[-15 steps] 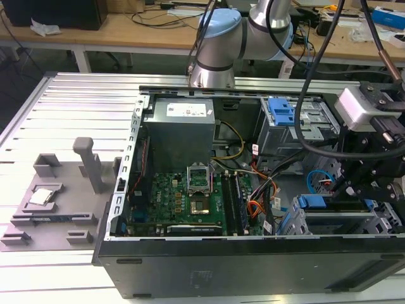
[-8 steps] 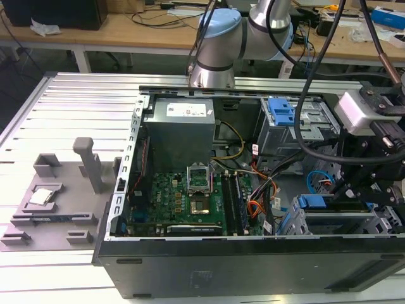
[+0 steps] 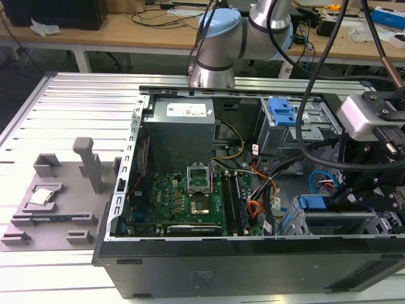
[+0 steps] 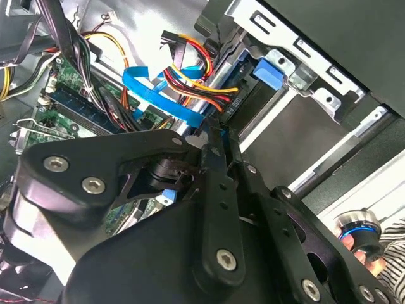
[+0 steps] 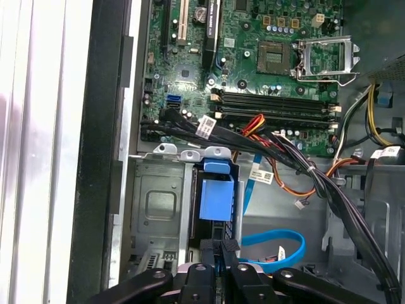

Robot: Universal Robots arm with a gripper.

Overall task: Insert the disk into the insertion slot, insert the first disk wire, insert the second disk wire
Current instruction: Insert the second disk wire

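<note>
The disk [image 5: 215,197] sits in the insertion slot [image 5: 158,202] of the silver drive cage, with its blue caddy [image 3: 310,204] showing at the cage's mouth. My gripper [image 5: 223,248] hangs just behind the caddy's end. Its fingers [image 4: 218,158] are pressed close together on a small black plug [image 5: 228,243]. A flat blue wire [image 4: 158,95] runs up to the fingertips and loops on the case floor [image 5: 278,244]. A black plug with red, yellow and orange wires [image 4: 190,82] lies against the disk's end. In the exterior view the gripper [image 3: 342,193] is at the case's right end.
The green motherboard [image 3: 183,196] fills the case's middle. A grey cage with a blue latch [image 3: 281,111] stands behind the gripper. Bundles of black cables [image 5: 316,177] cross beside the drive cage. A grey fixture [image 3: 57,196] lies outside the case at the exterior view's left.
</note>
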